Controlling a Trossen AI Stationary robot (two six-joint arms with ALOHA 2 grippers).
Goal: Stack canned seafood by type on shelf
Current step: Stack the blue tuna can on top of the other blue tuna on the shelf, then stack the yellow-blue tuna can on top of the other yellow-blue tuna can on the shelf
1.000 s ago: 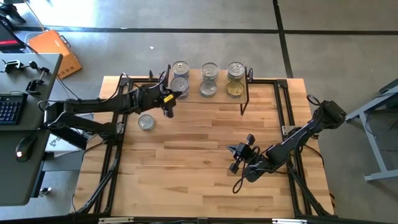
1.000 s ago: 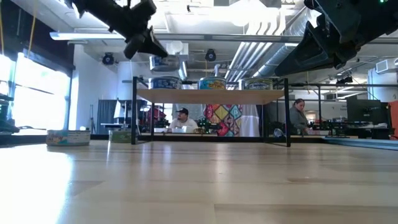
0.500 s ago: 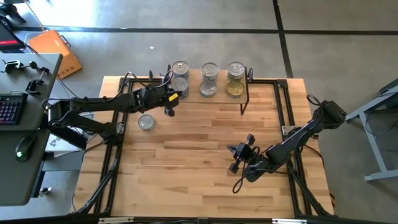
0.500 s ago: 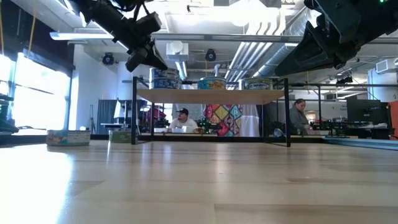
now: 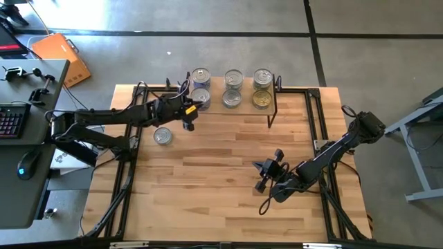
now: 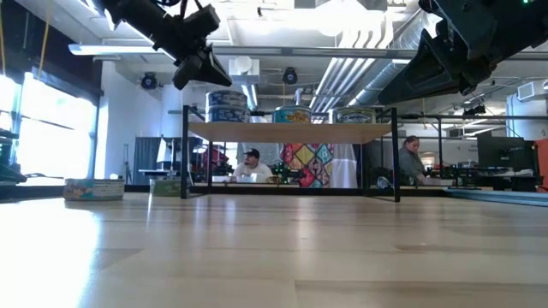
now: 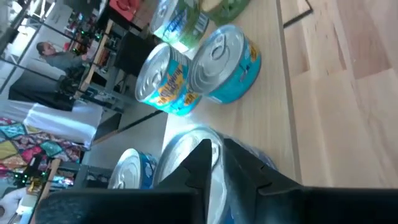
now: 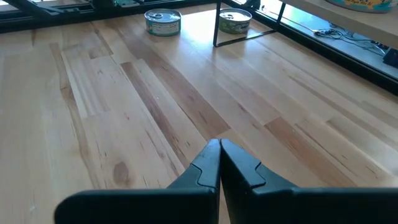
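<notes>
At the left end of the shelf (image 6: 291, 131), the fingers (image 7: 186, 177) of the left gripper (image 6: 195, 77) stand narrow, nearly closed, and are just starting to open; in the left wrist view a silver-lidded tin (image 7: 186, 149) lies just past their tips. A second ago the near left place on the shelf was only one tin high; now a blue-labelled tin (image 6: 227, 99) sits upright on top of another (image 6: 227, 114), and the gripper is still at the top of the stack, only starting to let go. My judgement is that one tin has just been set down and is being let go, so this stack is one tin taller and the left arm will soon be free to fetch more. The arm reaches from the left edge of the worktop (image 5: 221, 180), stretched nearly level and raised above shelf height, with the wrist turned toward the shelf.

One loose tin (image 5: 162, 135) still lies on the worktop near the left arm; the right wrist view shows a second tin (image 8: 235, 22) just beside a shelf leg; a gold-lidded tin (image 5: 261, 99) is on the shelf's right end.

The right gripper (image 5: 261, 167) waits over bare worktop, its fingers pressed together, empty.
</notes>
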